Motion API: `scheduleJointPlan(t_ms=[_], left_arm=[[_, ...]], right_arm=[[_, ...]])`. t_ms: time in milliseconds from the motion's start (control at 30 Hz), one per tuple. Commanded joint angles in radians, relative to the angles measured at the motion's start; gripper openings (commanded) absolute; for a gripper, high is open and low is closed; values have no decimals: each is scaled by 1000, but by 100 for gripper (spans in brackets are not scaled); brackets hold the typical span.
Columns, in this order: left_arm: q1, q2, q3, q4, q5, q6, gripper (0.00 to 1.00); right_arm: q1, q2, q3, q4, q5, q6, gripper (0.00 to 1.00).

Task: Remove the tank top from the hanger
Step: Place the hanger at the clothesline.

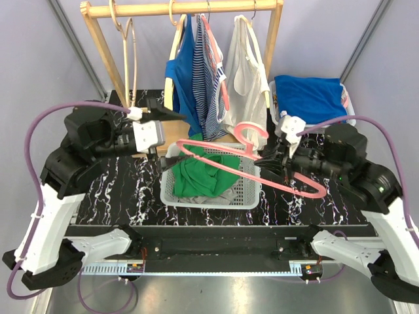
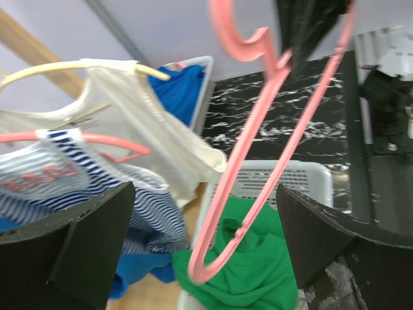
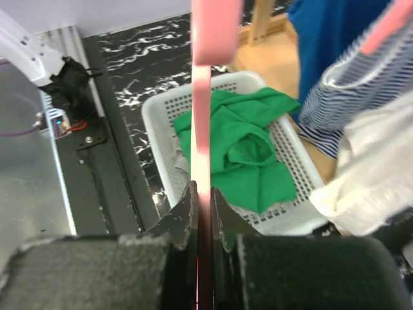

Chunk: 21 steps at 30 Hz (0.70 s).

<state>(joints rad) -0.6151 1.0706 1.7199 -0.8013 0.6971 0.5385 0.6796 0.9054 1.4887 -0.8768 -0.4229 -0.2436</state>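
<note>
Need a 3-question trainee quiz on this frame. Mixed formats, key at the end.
1. True or false: the green tank top hangs on the pink hanger.
2. Which arm is gripping the pink hanger? A) left B) right C) neither
3. Fill in: the green tank top lies in the white ____.

Key: 1 false. 2 B, the right gripper is shut on it. 3 basket.

Two white perforated plastic baskets (image 1: 171, 196) (image 1: 350, 104), three fabric tops (image 1: 183, 85) (image 1: 211, 98) (image 1: 245, 91) on the far wooden rack (image 1: 183, 9), one green tank top (image 1: 203, 173), two pink plastic hangers (image 1: 288, 183) (image 1: 226, 91).
</note>
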Motion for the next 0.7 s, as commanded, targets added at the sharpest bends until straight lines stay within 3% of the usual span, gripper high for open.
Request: scheduleJointPlan(t_ms=[0,367,567,667], left_arm=[[-3,20,-98,14,131,-9,99],[-17,52,-128,79,196,-61,95],[-18,34,-135,79,226,-95,84],[-17,20,-152,79,231,-95,68]], right_arm=[[-3,30,10,143,-160,-13,0],[-3,98,15,232,-278,29,0],[-3,131,13,257,-300,27,0],[-3,150,10,289,-309,32,0]])
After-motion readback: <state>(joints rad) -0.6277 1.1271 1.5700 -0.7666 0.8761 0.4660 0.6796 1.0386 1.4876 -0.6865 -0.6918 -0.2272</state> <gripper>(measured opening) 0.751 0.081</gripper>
